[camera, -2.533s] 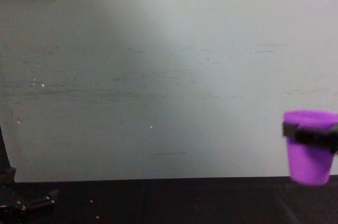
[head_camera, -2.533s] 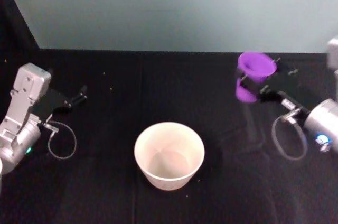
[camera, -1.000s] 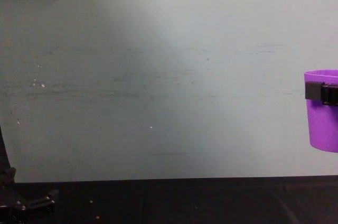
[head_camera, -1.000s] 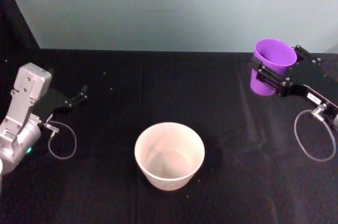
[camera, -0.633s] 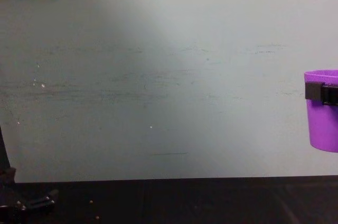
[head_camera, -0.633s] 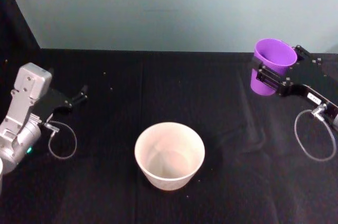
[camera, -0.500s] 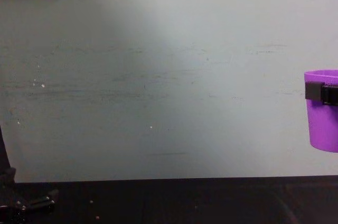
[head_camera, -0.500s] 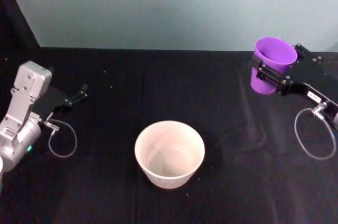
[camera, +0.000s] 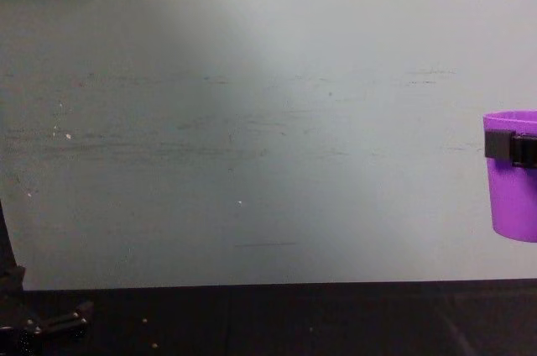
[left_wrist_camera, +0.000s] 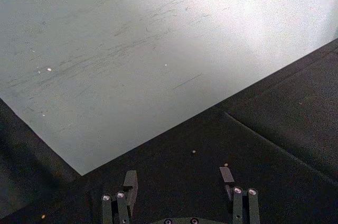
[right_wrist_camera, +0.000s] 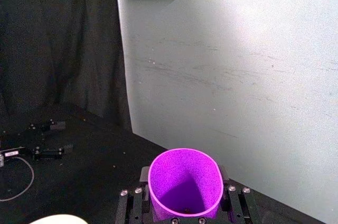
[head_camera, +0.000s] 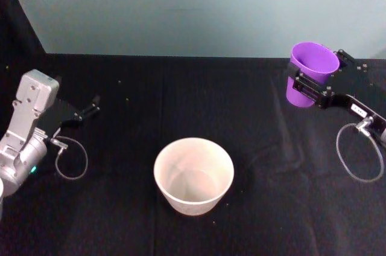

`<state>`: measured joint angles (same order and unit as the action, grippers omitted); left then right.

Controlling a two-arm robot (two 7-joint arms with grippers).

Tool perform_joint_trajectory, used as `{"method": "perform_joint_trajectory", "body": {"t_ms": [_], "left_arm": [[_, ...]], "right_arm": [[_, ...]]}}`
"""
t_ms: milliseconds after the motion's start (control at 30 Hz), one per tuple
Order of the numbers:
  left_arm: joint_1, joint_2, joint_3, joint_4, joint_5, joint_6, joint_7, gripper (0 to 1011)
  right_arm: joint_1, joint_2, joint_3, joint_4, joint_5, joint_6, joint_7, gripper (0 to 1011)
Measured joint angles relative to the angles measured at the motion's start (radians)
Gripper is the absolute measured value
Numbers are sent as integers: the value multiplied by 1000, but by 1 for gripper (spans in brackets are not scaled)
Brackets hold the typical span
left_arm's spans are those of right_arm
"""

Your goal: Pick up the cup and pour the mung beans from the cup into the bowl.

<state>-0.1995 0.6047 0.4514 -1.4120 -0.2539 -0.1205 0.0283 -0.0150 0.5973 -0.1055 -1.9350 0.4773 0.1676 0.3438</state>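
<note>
Holding the cup (head_camera: 312, 63) – the right gripper (head_camera: 309, 84) is clamped on it just under the rim, one black finger (camera: 510, 147) on each side, jaws spread to cup width. Cup is upright and lifted clear of the black table (head_camera: 181, 99), at the far right near the wall (head_camera: 181, 8). Chest view has it hanging at the right edge with wall behind it. Right wrist view looks straight into the mouth – purple interior, can't tell how much is in there. Bowl (head_camera: 193, 203), white and upright, sits near the table's centre, well apart from the cup, nearer the robot and to the cup's left. Its inside shows bare white. Left gripper (head_camera: 89, 110) is parked low at the far left of the table, jaws open and gripping nothing, per the left wrist view. A few small specks (left_wrist_camera: 194, 151) lie on the table ahead of it. A cable loop (head_camera: 72, 160) lies beside the left arm.
</note>
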Motion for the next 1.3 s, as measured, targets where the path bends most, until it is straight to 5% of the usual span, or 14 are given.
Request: {"method": "perform_joint_trajectory", "body": {"t_ms": [1300], "left_arm": [[0, 0, 0, 0, 0, 0, 0, 1011]], "right_arm": [[0, 0, 0, 0, 0, 0, 0, 726]]}}
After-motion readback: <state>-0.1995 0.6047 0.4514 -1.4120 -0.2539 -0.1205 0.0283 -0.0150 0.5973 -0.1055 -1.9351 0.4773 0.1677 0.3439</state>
